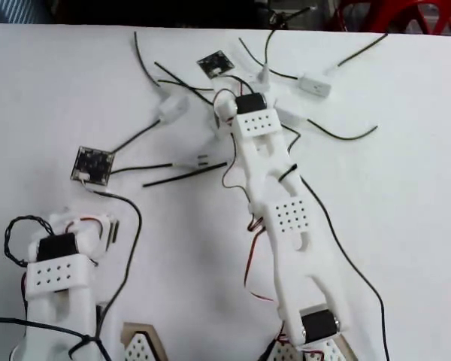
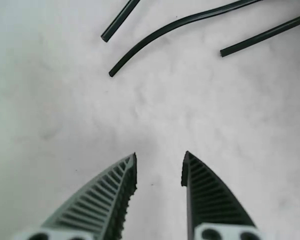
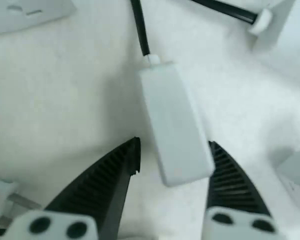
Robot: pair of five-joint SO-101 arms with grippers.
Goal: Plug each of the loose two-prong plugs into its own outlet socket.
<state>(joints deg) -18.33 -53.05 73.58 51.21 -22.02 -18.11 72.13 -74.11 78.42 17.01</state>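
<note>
Socket [image 3: 175, 130] lies between the right gripper's [image 3: 173, 145] spread jaws, likely lined up for a grasp; left gripper [image 2: 160, 155] hangs open above the table [image 2: 65, 100], idle

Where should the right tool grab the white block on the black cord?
Clamp the white block across its long flat sides, mid-body, from straight above. It lies flat inside the open right tool, and the cord exits one short end.
</note>
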